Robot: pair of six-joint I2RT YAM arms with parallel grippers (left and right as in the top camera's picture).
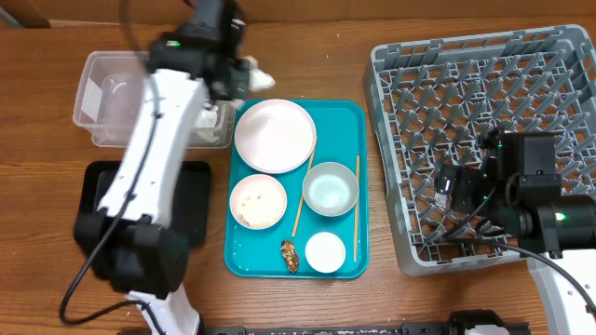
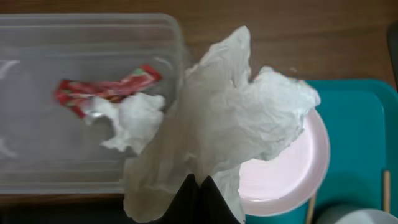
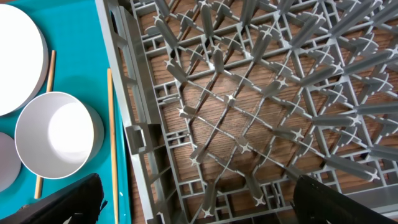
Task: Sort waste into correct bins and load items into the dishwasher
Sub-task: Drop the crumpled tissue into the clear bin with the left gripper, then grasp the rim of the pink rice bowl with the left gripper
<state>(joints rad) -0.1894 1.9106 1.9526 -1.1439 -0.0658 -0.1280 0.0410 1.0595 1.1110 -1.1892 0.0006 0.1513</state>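
Observation:
My left gripper (image 2: pixel 198 182) is shut on a crumpled white napkin (image 2: pixel 230 124), held over the gap between the clear tub (image 2: pixel 37 37) and the white-pink plate (image 2: pixel 292 180). The tub (image 1: pixel 93 79) holds a red wrapper (image 2: pixel 106 87) and another napkin (image 2: pixel 134 121). The held napkin shows beside the left gripper in the overhead view (image 1: pixel 256 76). On the teal tray lie the plate (image 1: pixel 275 135), two bowls (image 1: pixel 258 201) (image 1: pixel 331 189), a cup (image 1: pixel 326 252), chopsticks (image 1: pixel 356 209) and a brown scrap (image 1: pixel 290 256). My right gripper (image 3: pixel 193 205) is open over the grey rack (image 1: pixel 466 84). The black tray (image 1: pixel 191 200) lies under the left arm.
The teal tray (image 1: pixel 349 116) sits between the tub and the rack. The left arm stretches from the front left across the black tray to the tub. In the right wrist view a bowl (image 3: pixel 59 143) and a chopstick (image 3: pixel 113 137) lie left of the rack wall (image 3: pixel 134 130).

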